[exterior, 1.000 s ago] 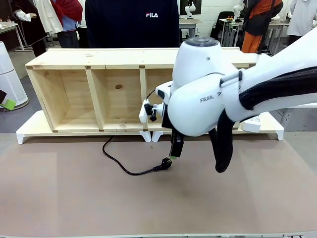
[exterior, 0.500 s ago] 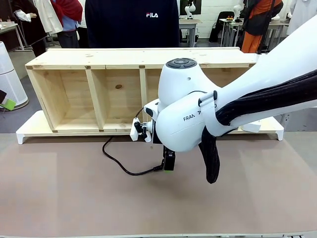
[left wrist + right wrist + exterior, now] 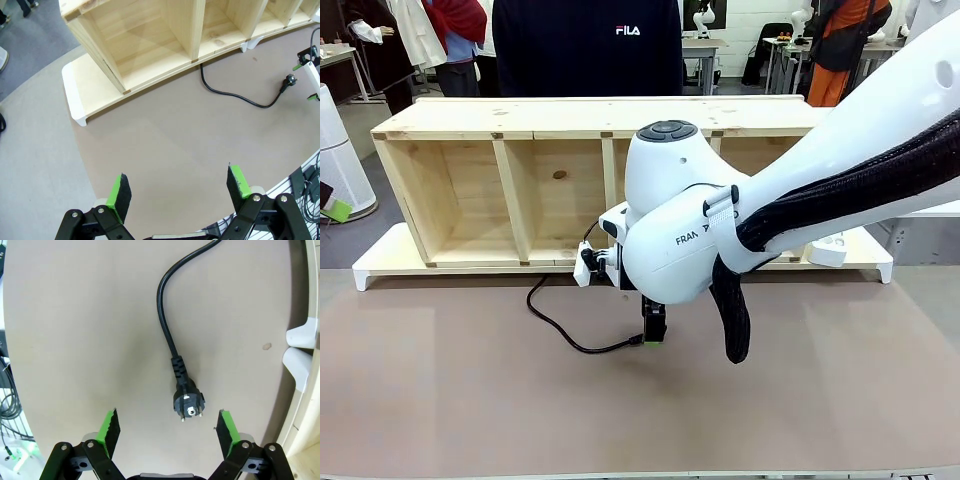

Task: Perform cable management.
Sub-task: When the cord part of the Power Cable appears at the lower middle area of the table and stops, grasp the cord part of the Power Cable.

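The black cable (image 3: 555, 328) runs out from under the wooden shelf (image 3: 520, 130) and curves right across the brown table. Its plug (image 3: 188, 403) lies flat between the spread fingers of my right gripper (image 3: 168, 429), untouched by them. That gripper (image 3: 653, 338) points straight down just above the cable's end, open. From the left wrist view the cable (image 3: 235, 95) and its plug (image 3: 288, 82) lie far off to the upper right. My left gripper (image 3: 178, 187) is open with nothing in it, high over bare table.
The shelf lies on its side on white feet (image 3: 380, 268) along the far edge. A person in a dark top (image 3: 585, 45) stands behind it. A white power strip (image 3: 830, 250) sits at the right, behind my right arm.
My right arm has swung left and come lower, bringing its open gripper over the plug. The cable has not moved.
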You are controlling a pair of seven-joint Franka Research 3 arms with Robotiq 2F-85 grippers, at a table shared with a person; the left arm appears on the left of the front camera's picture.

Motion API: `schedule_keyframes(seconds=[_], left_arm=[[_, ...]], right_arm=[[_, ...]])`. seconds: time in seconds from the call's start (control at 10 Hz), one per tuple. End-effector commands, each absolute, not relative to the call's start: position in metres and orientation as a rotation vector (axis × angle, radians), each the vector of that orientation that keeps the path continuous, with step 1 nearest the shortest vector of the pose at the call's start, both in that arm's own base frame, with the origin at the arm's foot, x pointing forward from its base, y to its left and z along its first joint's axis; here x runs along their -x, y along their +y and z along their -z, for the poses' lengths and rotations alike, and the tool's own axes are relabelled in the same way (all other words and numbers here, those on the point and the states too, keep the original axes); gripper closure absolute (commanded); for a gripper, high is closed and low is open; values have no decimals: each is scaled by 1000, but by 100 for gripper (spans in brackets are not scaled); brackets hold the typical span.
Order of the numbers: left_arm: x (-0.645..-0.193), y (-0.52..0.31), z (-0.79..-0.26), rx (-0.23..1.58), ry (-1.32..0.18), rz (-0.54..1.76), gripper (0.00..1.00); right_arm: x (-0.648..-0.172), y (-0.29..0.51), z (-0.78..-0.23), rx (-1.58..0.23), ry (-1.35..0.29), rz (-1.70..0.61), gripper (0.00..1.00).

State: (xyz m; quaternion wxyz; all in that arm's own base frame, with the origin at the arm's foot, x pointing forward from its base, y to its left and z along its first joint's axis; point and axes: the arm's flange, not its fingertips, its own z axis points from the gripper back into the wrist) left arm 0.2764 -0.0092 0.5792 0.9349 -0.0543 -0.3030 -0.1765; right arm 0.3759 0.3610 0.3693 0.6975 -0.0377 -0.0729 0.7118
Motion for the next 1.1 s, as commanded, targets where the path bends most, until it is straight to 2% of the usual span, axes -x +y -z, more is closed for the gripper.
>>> schedule_keyframes(seconds=[0.0, 0.6, 1.0], left_arm=[[-275, -9, -579, 116, -611, 351, 0], [-275, -9, -579, 116, -611, 351, 0], [-275, -9, -579, 116, -611, 351, 0]], right_arm=[[-375, 358, -367, 77, -164, -1581, 0], [-377, 360, -369, 84, -162, -1585, 0], [-404, 384, -346, 86, -73, -1762, 0]])
